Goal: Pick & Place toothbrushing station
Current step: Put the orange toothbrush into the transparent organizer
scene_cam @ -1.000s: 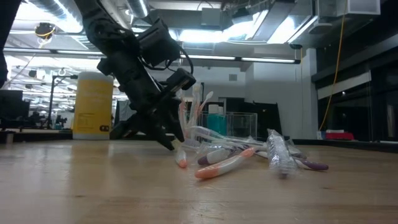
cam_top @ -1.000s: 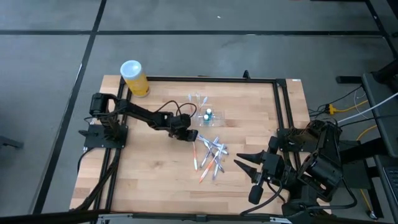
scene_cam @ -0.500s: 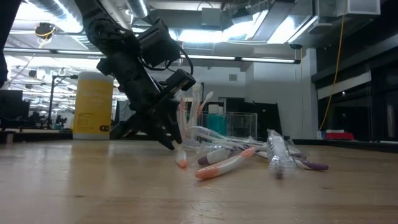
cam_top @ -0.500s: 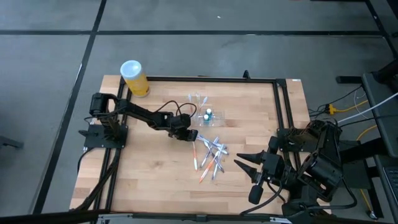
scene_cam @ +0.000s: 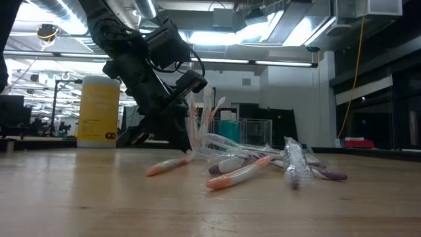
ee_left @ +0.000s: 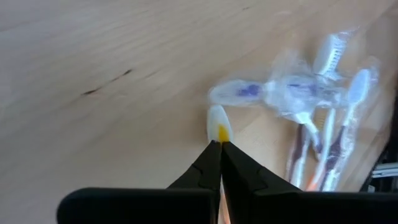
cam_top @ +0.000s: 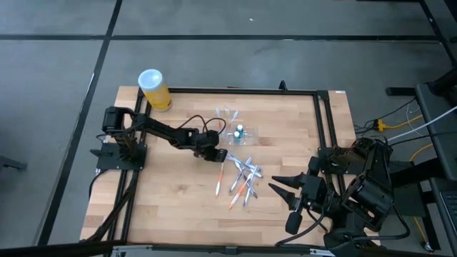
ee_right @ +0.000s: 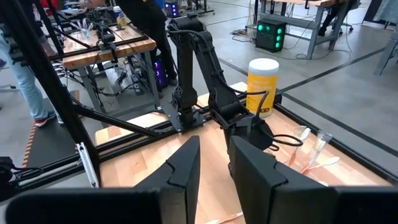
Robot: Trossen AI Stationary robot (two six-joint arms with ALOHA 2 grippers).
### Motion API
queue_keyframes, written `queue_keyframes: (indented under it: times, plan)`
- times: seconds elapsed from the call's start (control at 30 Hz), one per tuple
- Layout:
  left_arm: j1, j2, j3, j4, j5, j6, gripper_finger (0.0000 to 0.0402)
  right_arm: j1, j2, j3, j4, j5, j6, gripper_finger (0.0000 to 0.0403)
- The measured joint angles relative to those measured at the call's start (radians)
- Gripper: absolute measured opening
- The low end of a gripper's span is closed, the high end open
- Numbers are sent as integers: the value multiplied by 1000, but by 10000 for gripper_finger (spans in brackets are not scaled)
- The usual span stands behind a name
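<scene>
Wooden table [cam_top: 171,200] is framed by black rails, grey floor around; left gripper [cam_top: 220,155] is closed on an orange toothbrush [cam_top: 220,181]; right gripper [cam_top: 275,185] is parted, empty.

No text, label or number is legible on anything here.
</scene>
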Motion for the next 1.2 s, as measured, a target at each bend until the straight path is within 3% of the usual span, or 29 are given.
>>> queue_keyframes:
  times: [0.3, 0.53, 0.7, 0.9, 1.0, 1.2]
  plan:
    - [-39, -29, 0, 24, 16, 7, 2, 0, 0, 0, 0, 0, 19, 91]
    - [-75, -164, 0, -3, -80, 37, 2, 0, 0, 0, -1, 0, 23, 91]
    - [-100, -301, 0, -24, -243, 176, 2, 0, 0, 0, -2, 0, 23, 91]
    - [-150, -438, 0, -29, -615, 424, 2, 0, 0, 0, -4, 15, 25, 91]
    - [-152, -469, 0, -21, -755, 499, 2, -1, 0, 0, -4, 16, 27, 91]
    - [-97, -474, 0, 93, -794, 567, 2, -6, 0, 0, 4, 16, 28, 91]
